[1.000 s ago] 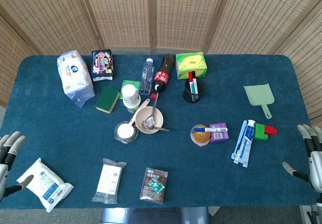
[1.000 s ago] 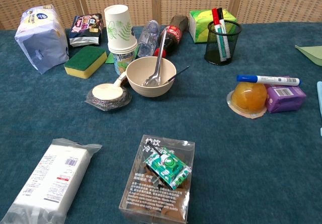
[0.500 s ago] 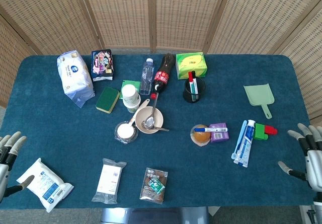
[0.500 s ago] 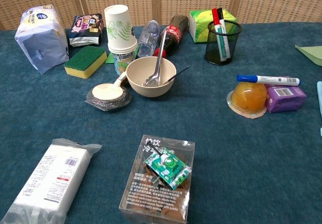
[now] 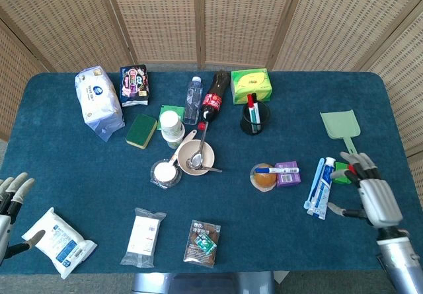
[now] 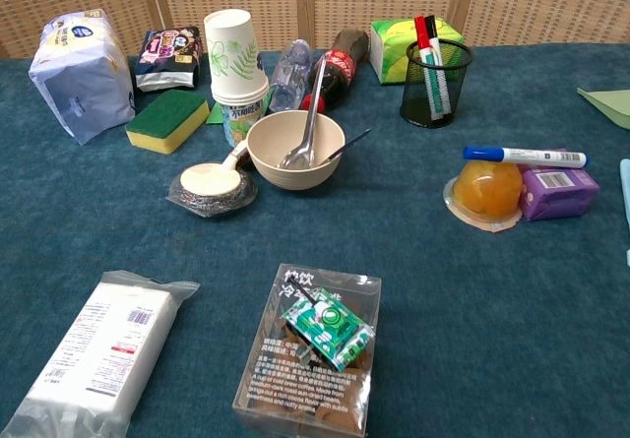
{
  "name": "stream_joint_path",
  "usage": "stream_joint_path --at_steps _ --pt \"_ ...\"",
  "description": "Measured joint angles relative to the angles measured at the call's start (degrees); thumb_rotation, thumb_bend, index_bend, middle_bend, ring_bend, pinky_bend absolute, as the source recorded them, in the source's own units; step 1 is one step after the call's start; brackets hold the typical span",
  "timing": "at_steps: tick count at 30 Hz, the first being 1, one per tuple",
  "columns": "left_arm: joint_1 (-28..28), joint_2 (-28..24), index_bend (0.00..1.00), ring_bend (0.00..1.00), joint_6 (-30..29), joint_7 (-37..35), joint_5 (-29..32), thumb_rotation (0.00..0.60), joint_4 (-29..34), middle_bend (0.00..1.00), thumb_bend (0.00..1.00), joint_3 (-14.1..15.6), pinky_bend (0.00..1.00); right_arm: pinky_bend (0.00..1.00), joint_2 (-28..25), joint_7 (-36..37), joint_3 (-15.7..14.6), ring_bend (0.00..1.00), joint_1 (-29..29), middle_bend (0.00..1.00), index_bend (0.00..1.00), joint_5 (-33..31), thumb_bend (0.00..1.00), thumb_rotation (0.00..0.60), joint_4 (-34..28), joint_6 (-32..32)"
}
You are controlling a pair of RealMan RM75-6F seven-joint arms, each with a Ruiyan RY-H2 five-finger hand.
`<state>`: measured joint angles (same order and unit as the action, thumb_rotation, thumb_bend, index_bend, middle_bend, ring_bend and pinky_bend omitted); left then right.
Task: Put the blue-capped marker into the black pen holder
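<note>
Now the right hand [image 5: 373,198] hovers spread and empty beside the toothpaste tube [image 5: 319,187], blue-capped white marker [image 6: 524,155] resting across the orange jelly cup [image 6: 484,189] and purple box [image 6: 558,190]; left hand [image 5: 10,205] splayed, empty too.

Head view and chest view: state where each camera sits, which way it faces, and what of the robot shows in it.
Head view: high above the near edge, looking steeply down on the whole table; left hand and right hand both show.
Chest view: low at the near edge, looking shallowly across towards the screen; no hand or arm shows.
Shared: blue-capped marker lying across the jelly cup and purple box; black pen holder.
</note>
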<state>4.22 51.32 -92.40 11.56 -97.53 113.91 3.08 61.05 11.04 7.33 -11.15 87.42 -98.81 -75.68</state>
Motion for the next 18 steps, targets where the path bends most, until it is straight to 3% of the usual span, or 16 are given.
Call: stream_joint_path --at_steps 18 --pt "-0.22 -0.78 0.0 0.0 0.14 -1.73 0.67 0.6 0.04 0.0 0.18 -0.09 0.0 0.0 11.52 -15.2 5.17 0.0 -11.79 0.04 0.4 -11.59 0.17 0.6 0.46 10.84"
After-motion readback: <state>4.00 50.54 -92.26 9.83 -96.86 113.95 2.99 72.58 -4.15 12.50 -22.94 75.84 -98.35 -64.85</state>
